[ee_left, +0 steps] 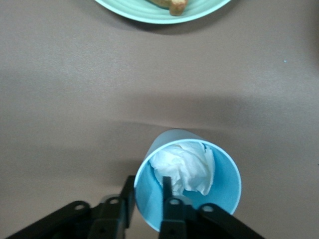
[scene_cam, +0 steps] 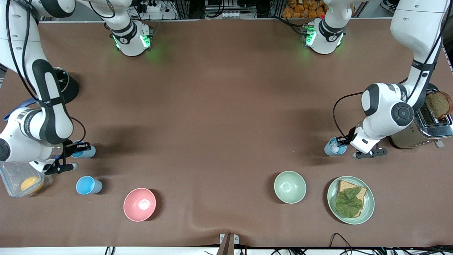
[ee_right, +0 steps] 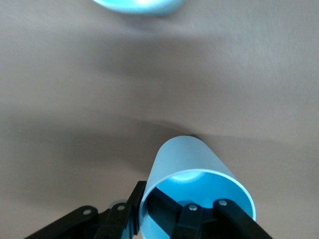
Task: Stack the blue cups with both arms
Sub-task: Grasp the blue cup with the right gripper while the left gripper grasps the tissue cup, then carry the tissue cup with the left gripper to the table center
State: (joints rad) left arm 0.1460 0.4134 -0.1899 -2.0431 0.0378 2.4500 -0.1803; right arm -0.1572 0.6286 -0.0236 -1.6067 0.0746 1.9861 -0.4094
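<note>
Three blue cups show. My right gripper (scene_cam: 77,146) is shut on the wall of one blue cup (scene_cam: 85,151) at the right arm's end of the table, one finger inside and one outside (ee_right: 138,198); the cup (ee_right: 189,159) looks tilted. A second blue cup (scene_cam: 88,185) stands free, nearer to the front camera, and its edge shows in the right wrist view (ee_right: 137,4). My left gripper (scene_cam: 342,141) is closing on the rim of a third blue cup (scene_cam: 333,147) at the left arm's end. That cup (ee_left: 219,186) holds crumpled white paper (ee_left: 185,164) and stands on the table.
A pink bowl (scene_cam: 139,204) and a pale green bowl (scene_cam: 290,187) sit near the front edge. A green plate (scene_cam: 368,209) with bread and a leaf lies beside the green bowl. A toaster (scene_cam: 421,129) stands by the left arm. A clear container (scene_cam: 14,179) sits under the right arm.
</note>
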